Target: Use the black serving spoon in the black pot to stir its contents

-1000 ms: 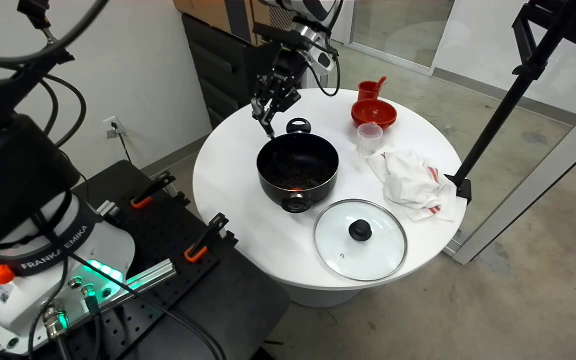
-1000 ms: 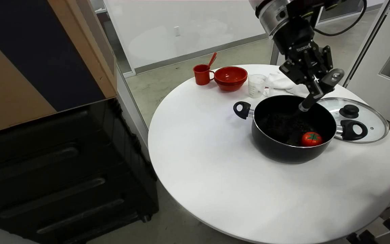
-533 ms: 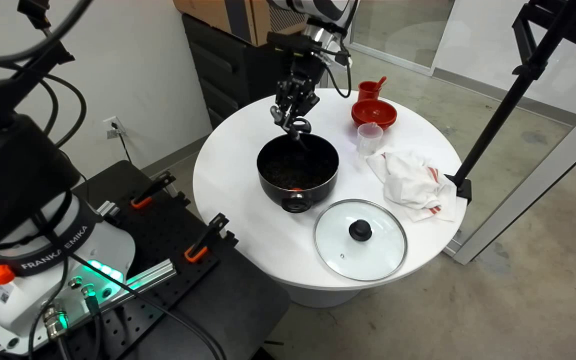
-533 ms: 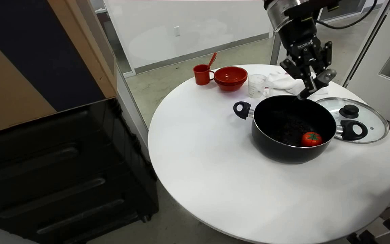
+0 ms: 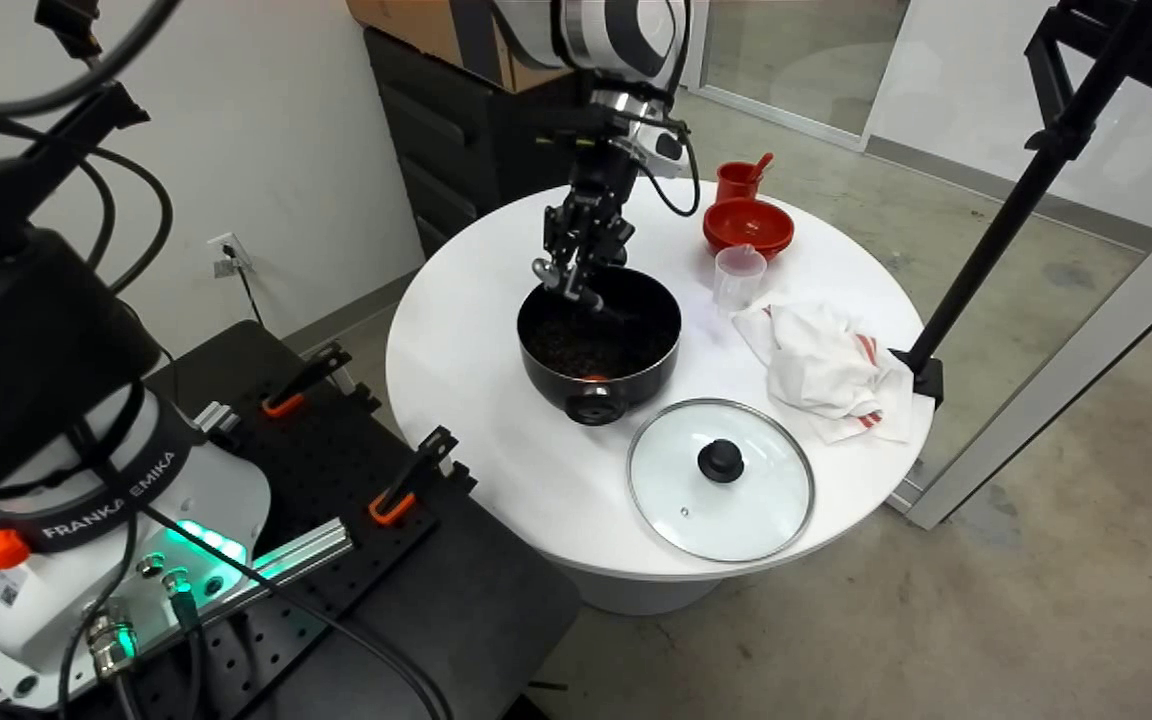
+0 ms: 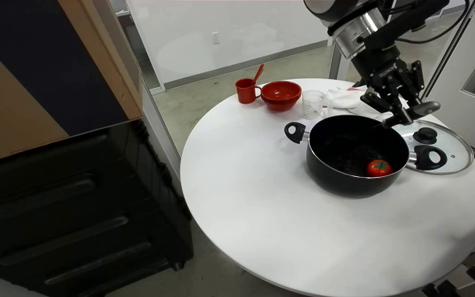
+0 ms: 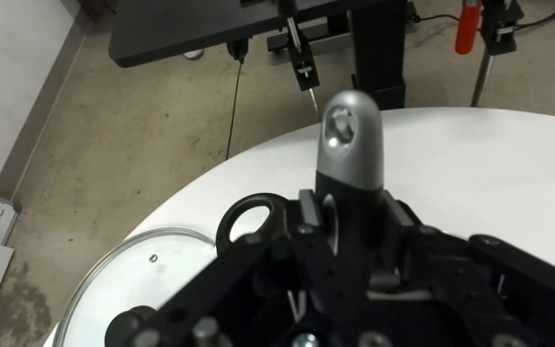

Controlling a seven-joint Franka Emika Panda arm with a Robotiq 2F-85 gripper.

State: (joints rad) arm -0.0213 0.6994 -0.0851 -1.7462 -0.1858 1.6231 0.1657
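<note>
Gripper: pinching the black spoon near its fat end.
Spoon: tilts low over the black pot from about 2 o'clock in an exterior view, dipping inside – scoop lost in the dark.
Pot: could slide or tip if the spoon pushes hard on the rim.
Tomato: sits in the pot near 5 o'clock there; a fast swing might flick it out.
Lid: lies just beside the pot at 3 o'clock – a sliding pot may bump it.
Spoon handle: looks smooth, so a hard drag might twist it loose.
</note>
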